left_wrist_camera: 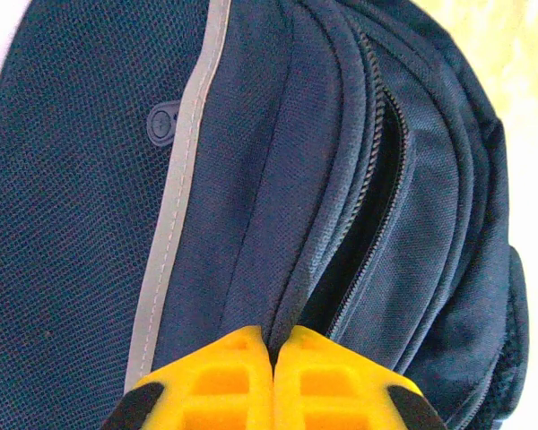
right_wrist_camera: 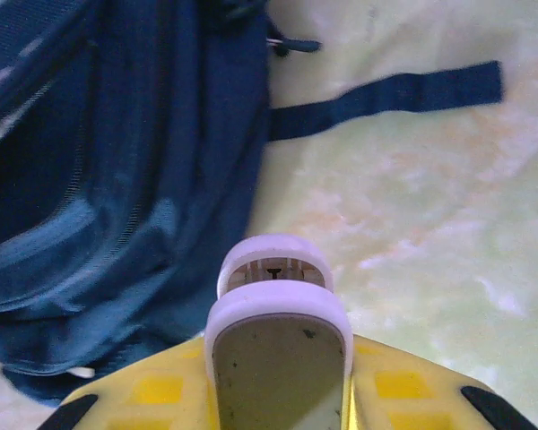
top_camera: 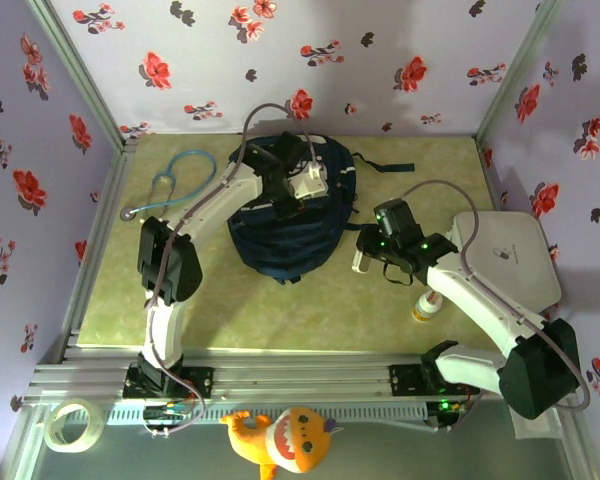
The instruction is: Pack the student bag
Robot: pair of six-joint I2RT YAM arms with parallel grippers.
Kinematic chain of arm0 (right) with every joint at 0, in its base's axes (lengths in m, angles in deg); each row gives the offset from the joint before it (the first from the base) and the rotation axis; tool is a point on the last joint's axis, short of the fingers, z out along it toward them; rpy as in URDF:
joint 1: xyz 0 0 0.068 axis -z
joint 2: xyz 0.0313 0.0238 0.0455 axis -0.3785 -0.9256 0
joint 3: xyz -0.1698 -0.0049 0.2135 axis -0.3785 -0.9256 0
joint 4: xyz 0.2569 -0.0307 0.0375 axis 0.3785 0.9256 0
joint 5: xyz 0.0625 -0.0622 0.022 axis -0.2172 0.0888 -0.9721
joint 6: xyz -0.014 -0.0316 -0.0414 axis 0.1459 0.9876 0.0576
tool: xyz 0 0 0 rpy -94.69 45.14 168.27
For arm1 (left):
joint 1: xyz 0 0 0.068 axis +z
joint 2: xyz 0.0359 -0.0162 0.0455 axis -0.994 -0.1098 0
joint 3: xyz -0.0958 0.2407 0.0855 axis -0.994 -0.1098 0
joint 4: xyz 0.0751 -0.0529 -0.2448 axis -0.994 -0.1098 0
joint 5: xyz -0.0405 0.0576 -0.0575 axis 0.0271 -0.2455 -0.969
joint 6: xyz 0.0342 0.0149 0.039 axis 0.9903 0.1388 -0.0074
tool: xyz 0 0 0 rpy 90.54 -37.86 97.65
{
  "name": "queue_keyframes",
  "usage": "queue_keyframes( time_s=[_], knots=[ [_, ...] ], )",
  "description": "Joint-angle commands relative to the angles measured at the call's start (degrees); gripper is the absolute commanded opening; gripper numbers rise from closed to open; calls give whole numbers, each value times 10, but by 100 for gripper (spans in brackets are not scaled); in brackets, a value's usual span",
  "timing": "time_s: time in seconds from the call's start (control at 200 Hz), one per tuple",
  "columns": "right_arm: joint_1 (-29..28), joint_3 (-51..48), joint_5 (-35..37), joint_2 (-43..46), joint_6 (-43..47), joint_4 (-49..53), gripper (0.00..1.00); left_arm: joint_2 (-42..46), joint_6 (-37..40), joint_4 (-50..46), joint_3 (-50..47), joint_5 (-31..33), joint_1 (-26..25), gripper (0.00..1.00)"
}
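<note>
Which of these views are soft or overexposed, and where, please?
Left wrist view: the student bag weave is crisp, but the table corner is blown out almost white. Right wrist view: the bag is smeared and soft, the white rounded object nearby sharper, the table pale and washed. Top external view: evenly lit, no strong glare.

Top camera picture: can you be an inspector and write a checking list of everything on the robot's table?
Surface: yellow-green marbled tabletop, no spills seen.
Job's things: student bag lies mid-table, one zipper partly open.
Clutter: stethoscope back left; white case right; small yellowish item beside the right arm; tape roll and orange plush toy past the front rail.
Grippers: left gripper shut, pinching a bag fold; right gripper holds a white rounded piece.
Cables: grey cable loops over each arm.
Surroundings: floral walls.
</note>
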Motion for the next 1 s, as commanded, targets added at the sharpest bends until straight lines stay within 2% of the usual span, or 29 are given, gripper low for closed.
queue_keyframes(
  time_s=[0.0, 0.185, 0.325, 0.485, 0.74, 0.9, 0.995],
  knots=[
    [5, 5, -57, 15, -13, -98, 24, 30, -76, 19, 29, -57, 1, 0],
    [5, 16, -105, 2, -63, -215, 24, 65, -220, 110, 49, -73, 0, 0],
    [5, 41, -102, -34, -124, -259, 24, 79, -292, 151, 55, -74, 0, 0],
    [8, 53, -72, -65, -191, -299, 25, 82, -336, 152, 75, -74, 3, 0],
    [12, 103, -82, -153, -246, -331, 26, 81, -391, 145, 101, -100, 17, 0],
    [23, 131, -57, -194, -223, -349, 29, 78, -434, 173, 84, -185, 50, 0],
    [36, 154, -88, -226, -228, -354, 36, 74, -446, 175, 82, -213, 60, 0]
  ],
)
